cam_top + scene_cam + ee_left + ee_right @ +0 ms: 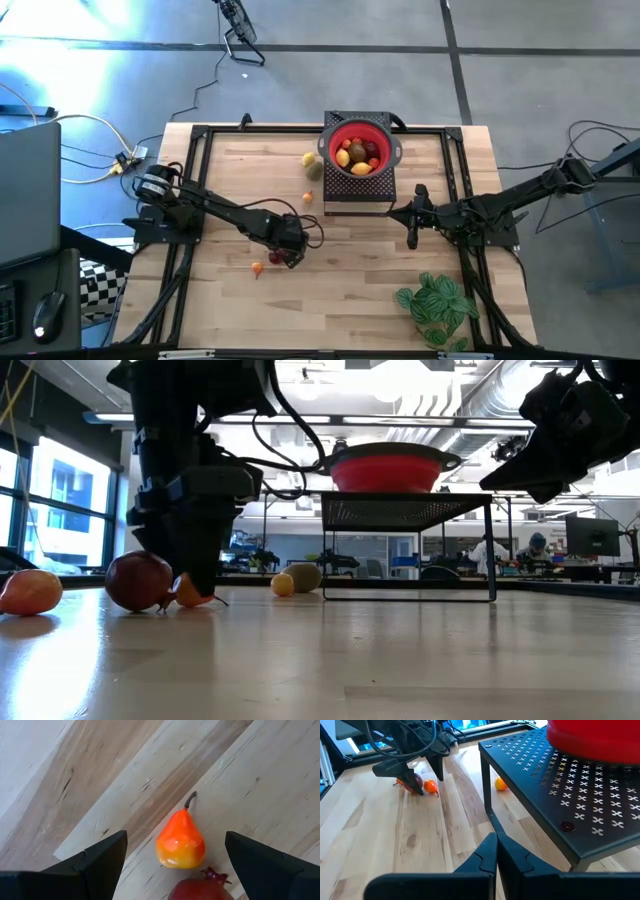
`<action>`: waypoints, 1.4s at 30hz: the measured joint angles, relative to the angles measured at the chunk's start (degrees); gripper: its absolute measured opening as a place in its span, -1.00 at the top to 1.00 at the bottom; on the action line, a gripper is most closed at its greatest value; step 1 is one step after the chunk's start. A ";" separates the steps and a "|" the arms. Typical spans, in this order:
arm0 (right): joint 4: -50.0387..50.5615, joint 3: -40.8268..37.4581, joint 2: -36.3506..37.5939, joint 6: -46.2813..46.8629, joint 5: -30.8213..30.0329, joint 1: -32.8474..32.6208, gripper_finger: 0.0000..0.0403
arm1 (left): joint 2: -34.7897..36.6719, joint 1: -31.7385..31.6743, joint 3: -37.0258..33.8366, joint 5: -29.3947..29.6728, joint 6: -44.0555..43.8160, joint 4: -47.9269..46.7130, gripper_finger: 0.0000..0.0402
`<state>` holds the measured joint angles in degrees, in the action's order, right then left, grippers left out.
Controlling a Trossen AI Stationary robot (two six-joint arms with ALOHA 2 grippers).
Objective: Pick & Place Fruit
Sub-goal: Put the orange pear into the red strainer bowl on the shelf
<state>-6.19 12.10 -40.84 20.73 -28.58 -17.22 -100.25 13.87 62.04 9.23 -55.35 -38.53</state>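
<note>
The left end effector hangs low over the wooden tabletop, left of its middle and toward the near edge, with its two dark fingers spread wide. Between them lies a small orange-yellow toy pear with a thin stem, which neither finger touches; a dark red pomegranate-like toy fruit sits just beside it. Another small orange fruit lies near them, toward the left edge. A red round bowl holding several yellow, orange and dark red fruits stands on a black perforated metal stand at the far edge, mid-width. A yellow fruit and a brownish-green one rest just left of the stand, with a small orange one near its front left corner. The right end effector hovers right of the stand, fingers pressed together, gripping nothing. A green leafy plant sits by the near right corner.
</note>
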 joint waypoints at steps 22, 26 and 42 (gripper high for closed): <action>-0.01 0.00 0.00 -1.07 0.00 0.01 0.99 | 0.00 0.00 0.00 0.00 -0.42 -0.02 -0.65; -0.01 0.00 0.00 -1.07 0.02 0.01 0.99 | 0.00 0.01 0.00 -0.02 -0.42 -0.02 -0.65; -0.01 0.00 0.00 -1.07 0.02 -0.01 0.99 | 0.00 0.02 0.02 -0.22 -0.60 0.05 -0.18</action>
<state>-6.20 12.10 -40.84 19.66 -28.56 -17.23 -100.25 13.89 62.06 9.02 -55.95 -38.48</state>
